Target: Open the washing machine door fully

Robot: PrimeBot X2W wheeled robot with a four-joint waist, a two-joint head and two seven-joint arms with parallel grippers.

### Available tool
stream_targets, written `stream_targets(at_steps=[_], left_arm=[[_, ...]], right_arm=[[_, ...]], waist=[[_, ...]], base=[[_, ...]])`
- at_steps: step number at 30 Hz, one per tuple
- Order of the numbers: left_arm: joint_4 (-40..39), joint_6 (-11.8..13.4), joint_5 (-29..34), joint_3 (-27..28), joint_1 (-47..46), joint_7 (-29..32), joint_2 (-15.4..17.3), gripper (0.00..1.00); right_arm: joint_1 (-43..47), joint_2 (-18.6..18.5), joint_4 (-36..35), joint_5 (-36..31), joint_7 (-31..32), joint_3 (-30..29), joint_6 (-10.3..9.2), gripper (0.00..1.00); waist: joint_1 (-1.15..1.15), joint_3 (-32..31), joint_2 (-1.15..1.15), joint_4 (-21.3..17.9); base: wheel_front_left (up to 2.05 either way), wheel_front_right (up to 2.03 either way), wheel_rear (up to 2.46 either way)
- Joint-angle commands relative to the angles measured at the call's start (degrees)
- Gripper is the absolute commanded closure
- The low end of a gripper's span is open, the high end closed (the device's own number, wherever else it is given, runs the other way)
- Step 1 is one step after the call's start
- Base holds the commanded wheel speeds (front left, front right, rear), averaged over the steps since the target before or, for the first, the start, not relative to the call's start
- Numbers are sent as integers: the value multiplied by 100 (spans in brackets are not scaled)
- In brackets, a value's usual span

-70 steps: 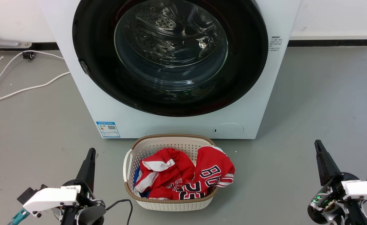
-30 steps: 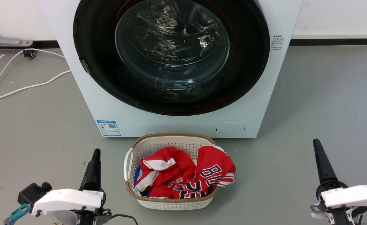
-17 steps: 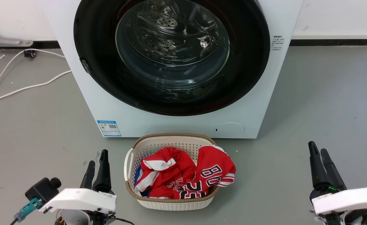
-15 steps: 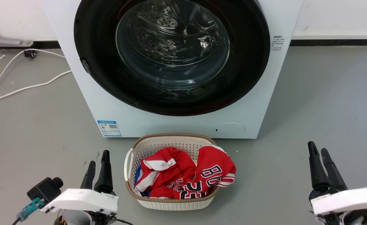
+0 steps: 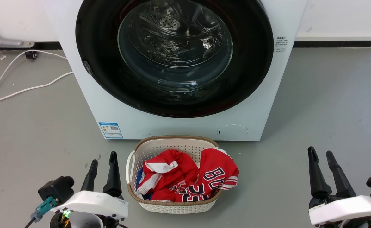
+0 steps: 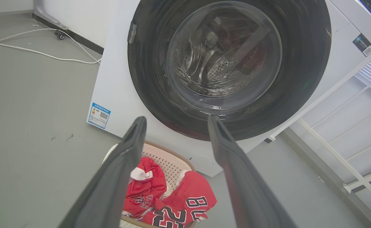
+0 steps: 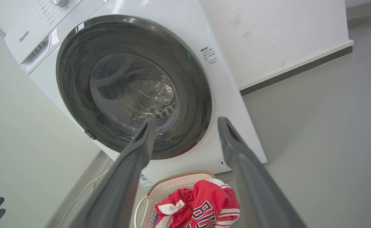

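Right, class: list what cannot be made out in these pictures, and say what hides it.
1. Washing machine door: top cut off by the head view's upper edge.
2. Blue label: print too small to read, head view.
3. Basket floor: hidden under red jerseys, head view.

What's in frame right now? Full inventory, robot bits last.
washing machine: one, white, against the wall at centre
washing machine door: one, glossy black with a clear glass bowl, shut on the machine's front
service cap: one, white, lower right of the machine's front
sticker: one, blue, lower left of the machine's front
laundry basket: one, cream with a brown rim, on the floor before the machine
jerseys: red with white trim, count unclear, piled in the basket
cables: two runs, white, on the grey floor left of the machine
left gripper: one, dark fingers apart, lower left
right gripper: one, dark fingers apart, lower right
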Motion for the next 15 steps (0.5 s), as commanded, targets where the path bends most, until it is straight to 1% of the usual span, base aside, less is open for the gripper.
stream_targets(at_steps=[1,15], left_arm=[[-100,52,176,-36,15,-62,58,0],[-231,293,1073,-317,68,-288,152,0]], right_arm=[[-19,-3,-118,-203,-65,18,10,0],[126,2,-420,-1030,-278,43,11,0]], waist=[[0,1,0,2],[0,17,0,18]], base=[[0,0,0],[0,0,0]])
